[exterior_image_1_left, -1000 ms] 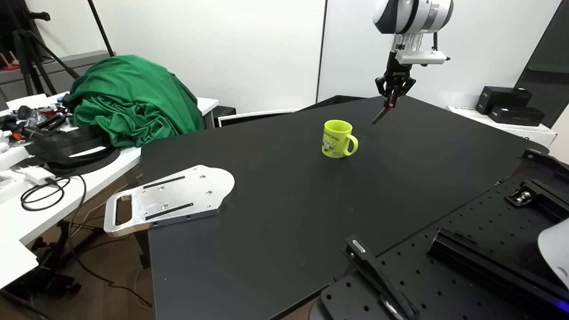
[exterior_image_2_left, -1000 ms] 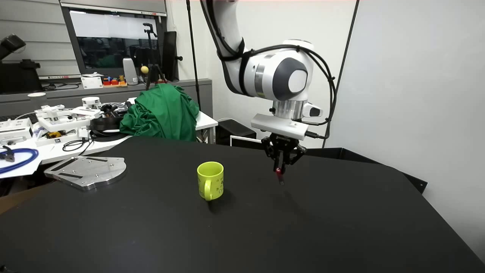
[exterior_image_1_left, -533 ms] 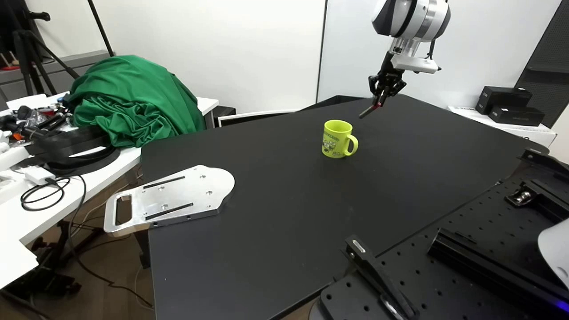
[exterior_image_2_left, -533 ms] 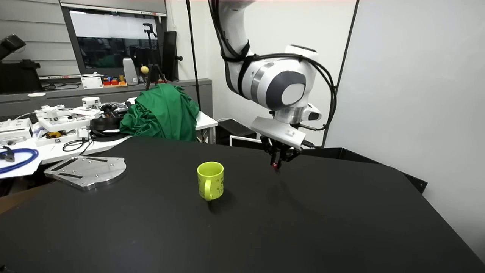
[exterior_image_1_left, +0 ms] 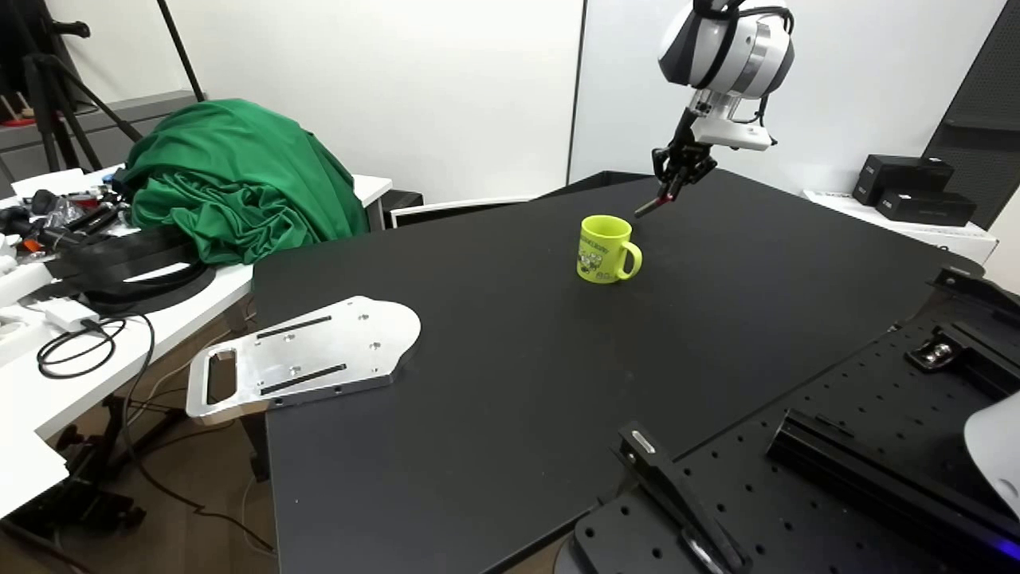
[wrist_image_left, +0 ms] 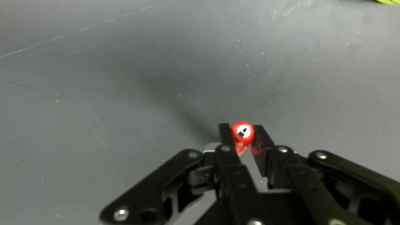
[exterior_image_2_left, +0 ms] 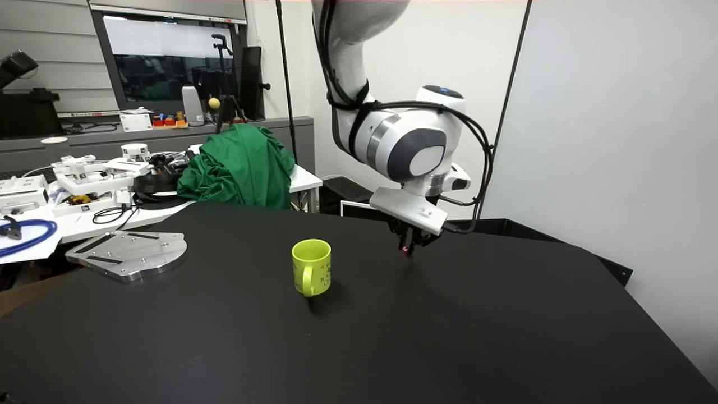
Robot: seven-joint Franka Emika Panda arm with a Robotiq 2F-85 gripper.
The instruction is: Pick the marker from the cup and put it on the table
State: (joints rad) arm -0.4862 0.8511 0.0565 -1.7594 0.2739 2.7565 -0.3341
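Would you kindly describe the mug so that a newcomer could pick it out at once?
In an exterior view, find the big black tabletop. Left of and below the end effector in that picture stands an upright lime-green mug with a side handle and printed drawings. Its vivid colour sets it apart from the held marker and flat silver metal plate.

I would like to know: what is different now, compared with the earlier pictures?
The arm has come lower; the gripper has moved left in an exterior view and tilts more, so the marker it holds slants less steeply. Nothing was newly gripped or released. The cup, metal plate and green cloth stayed in place.
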